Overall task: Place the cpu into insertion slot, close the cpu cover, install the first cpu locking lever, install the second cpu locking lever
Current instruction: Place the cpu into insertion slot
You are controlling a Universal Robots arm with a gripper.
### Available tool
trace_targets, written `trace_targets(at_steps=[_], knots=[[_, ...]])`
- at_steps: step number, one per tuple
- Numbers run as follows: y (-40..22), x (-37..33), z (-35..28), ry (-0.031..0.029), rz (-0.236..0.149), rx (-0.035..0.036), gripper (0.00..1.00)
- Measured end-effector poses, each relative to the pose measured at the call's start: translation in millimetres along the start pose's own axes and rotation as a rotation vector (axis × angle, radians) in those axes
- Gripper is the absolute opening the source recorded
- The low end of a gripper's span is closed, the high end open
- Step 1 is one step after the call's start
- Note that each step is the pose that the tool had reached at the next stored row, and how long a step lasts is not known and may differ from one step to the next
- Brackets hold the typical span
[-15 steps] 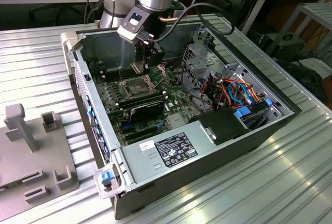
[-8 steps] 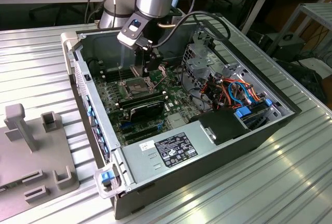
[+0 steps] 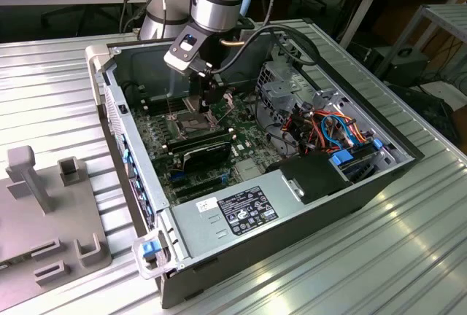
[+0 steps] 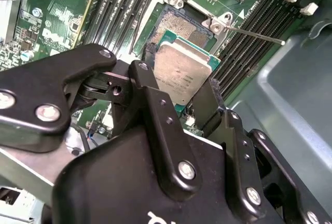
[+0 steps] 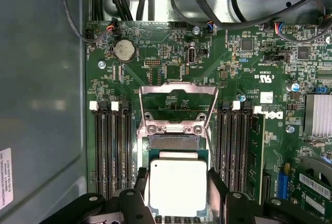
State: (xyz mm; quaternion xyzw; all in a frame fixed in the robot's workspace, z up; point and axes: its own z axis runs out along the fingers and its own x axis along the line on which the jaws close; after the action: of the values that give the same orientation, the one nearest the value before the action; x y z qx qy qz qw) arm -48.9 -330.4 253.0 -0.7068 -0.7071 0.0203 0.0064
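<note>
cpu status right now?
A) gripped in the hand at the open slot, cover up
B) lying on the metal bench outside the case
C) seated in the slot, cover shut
A: the hand clamps the cpu at the insertion slot, pin field partly exposed, cpu cover flipped up.

coin battery (image 5: 124,51) on the green motherboard (image 5: 233,63); grey block (image 3: 66,213), perhaps a fixture, beside the case (image 3: 314,235).

cpu (image 5: 178,185) over the insertion slot (image 5: 173,142), cpu cover (image 5: 153,88) raised beyond it
</note>
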Motion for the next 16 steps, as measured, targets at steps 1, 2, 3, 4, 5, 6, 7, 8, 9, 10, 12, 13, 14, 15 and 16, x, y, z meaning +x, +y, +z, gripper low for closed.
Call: trace_targets(at_steps=[1,2,3,4,5,6,7,8,9,10,12,13,14,15,16], knots=[[0.1,0.1,0.5,0.0003,0.0,-0.0002,0.54],[0.1,0.2,1.9,0.0005,0.0,-0.0003,0.54],[0.2,0.2,3.2,0.0007,0.0,-0.0001,0.54],[0.2,0.2,4.9,0.0012,0.0,-0.0002,0.54],[0.2,0.3,6.5,0.002,0.0,-0.0001,0.54],[0.3,0.3,8.6,0.0032,-0.001,-0.0002,0.54],[0.2,0.3,10.8,0.004,-0.005,-0.0002,0.54],[-0.3,0.4,13.2,0.005,-0.01,-0.0003,0.54],[-0.7,0.4,15.0,0.0054,-0.013,-0.0003,0.54],[-1.2,0.4,17.3,0.0057,-0.013,-0.0003,0.54],[-2.6,0.5,20.5,0.0059,-0.013,-0.0003,0.54],[-3.5,0.5,21.8,0.0059,-0.013,-0.0003,0.54],[-3.8,0.5,22.9,0.0059,-0.013,-0.0003,0.54],[-3.8,0.6,24.3,0.0058,-0.013,-0.0003,0.54],[-3.7,0.6,25.7,0.0059,-0.013,-0.0004,0.54]])
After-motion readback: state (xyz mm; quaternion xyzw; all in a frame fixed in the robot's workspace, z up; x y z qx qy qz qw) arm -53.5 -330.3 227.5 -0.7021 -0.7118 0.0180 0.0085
